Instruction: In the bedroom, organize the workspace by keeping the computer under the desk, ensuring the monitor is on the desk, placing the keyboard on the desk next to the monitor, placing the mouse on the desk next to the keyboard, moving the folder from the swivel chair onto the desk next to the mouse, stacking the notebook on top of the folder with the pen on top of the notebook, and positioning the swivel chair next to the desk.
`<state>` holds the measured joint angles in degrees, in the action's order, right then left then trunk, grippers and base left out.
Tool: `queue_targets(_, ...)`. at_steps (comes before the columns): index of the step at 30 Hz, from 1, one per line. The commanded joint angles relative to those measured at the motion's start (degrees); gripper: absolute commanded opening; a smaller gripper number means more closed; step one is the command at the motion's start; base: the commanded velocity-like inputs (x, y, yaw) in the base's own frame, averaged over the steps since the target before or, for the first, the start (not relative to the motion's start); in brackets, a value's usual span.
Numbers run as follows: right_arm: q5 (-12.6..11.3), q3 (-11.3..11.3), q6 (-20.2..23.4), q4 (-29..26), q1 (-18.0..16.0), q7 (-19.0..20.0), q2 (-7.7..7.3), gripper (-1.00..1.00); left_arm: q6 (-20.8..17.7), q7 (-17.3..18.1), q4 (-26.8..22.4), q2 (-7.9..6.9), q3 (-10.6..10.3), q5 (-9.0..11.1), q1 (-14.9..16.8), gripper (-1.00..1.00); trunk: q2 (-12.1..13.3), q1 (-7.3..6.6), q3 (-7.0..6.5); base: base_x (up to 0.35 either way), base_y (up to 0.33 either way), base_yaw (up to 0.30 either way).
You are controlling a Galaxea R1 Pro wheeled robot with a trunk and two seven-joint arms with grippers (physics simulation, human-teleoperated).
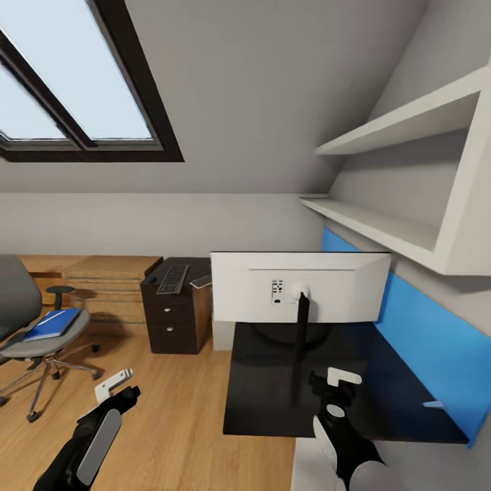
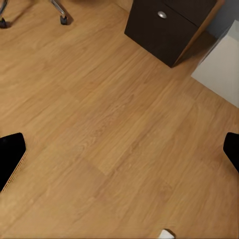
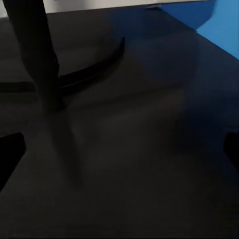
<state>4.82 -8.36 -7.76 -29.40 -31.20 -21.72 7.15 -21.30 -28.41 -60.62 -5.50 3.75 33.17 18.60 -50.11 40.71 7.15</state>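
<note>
Overhead, a sloped grey ceiling with a dark-framed skylight (image 1: 75, 88) spans the far left, and white wall shelves (image 1: 409, 177) run along the right wall above a blue panel (image 1: 423, 341). Below them, the wooden floor (image 1: 170, 423) stretches from the near left toward the far wall, and the glossy black tabletop (image 1: 354, 409) sits on the right, against the blue panel. On its far edge stands the monitor (image 1: 300, 286), its white back facing the camera and its dark stand post dropping to the tabletop. To the far left of it stands a dark drawer cabinet (image 1: 174, 320), with the keyboard (image 1: 173, 278) lying on top. At the left edge the grey swivel chair (image 1: 27, 320) rests on the floor, well apart from the tabletop, with the blue folder (image 1: 51, 324) lying on its seat. Near the camera, the left claw (image 1: 116, 390) hovers over bare floor, fingers spread wide and empty, while the right claw (image 1: 334, 389) hangs above the tabletop near the stand post, likewise open and holding nothing.
</note>
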Motion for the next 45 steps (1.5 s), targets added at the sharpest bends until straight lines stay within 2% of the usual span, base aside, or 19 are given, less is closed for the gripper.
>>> queue_targets(1, 0.48, -0.41, 1.51, -1.47, 0.57, 0.00, 0.32, 1.00, -0.15, -0.33, -0.08, -0.03, -0.05, 0.49, 0.03, 1.00, -0.08, 0.01, 0.09, -0.042, 0.288, 0.000)
queue_targets(6, 0.40, -0.22, 10.71, -10.30, 4.72, -0.07, 1.45, 1.00, -0.17, -0.30, -0.06, -0.03, -0.12, 0.49, 0.03, 1.00, -0.08, 0.01, 0.09, -0.021, 0.310, 0.000)
queue_targets(8, 0.32, 0.05, 16.04, -14.99, 6.85, -0.01, 1.99, 1.00, -0.16, -0.26, -0.05, 0.01, -0.17, 0.49, 0.03, 1.00, -0.08, 0.01, 0.09, -0.005, 0.326, 0.000)
queue_targets(11, 0.29, 0.20, 18.06, -16.73, 7.56, 0.01, 2.11, 1.00, -0.15, -0.25, -0.09, 0.04, -0.61, 0.43, 0.03, 1.00, -0.08, 0.01, 0.09, -0.002, 0.329, 0.000)
queue_targets(15, 0.29, 0.30, 18.76, -17.33, 7.79, 0.01, 2.15, 1.00, -0.15, -0.26, -0.09, 0.05, -1.17, 0.41, 0.03, 1.00, -0.08, 0.01, 0.09, -0.001, 0.331, 0.000)
queue_targets(23, 0.24, 2.28, 18.91, -17.74, 7.98, 0.09, 2.20, 1.00, -0.18, -0.34, -0.03, 0.01, -2.79, 0.40, 0.03, 1.00, -0.08, 0.01, 0.09, 0.000, 0.307, 0.000)
queue_targets(30, 0.13, 2.71, 18.96, -17.71, 7.99, 0.17, 2.25, 1.00, -0.24, -0.48, -0.02, -0.03, -3.08, 0.40, 0.03, 1.00, -0.08, 0.01, 0.25, 0.000, 0.058, 0.000)
queue_targets(45, 0.12, 2.82, 18.98, -17.71, 7.99, 0.19, 2.25, 1.00, -0.24, -0.49, 0.06, -0.01, -3.14, 0.47, 0.03, 1.00, -0.08, 0.01, 1.48, 0.000, 0.010, 0.000)
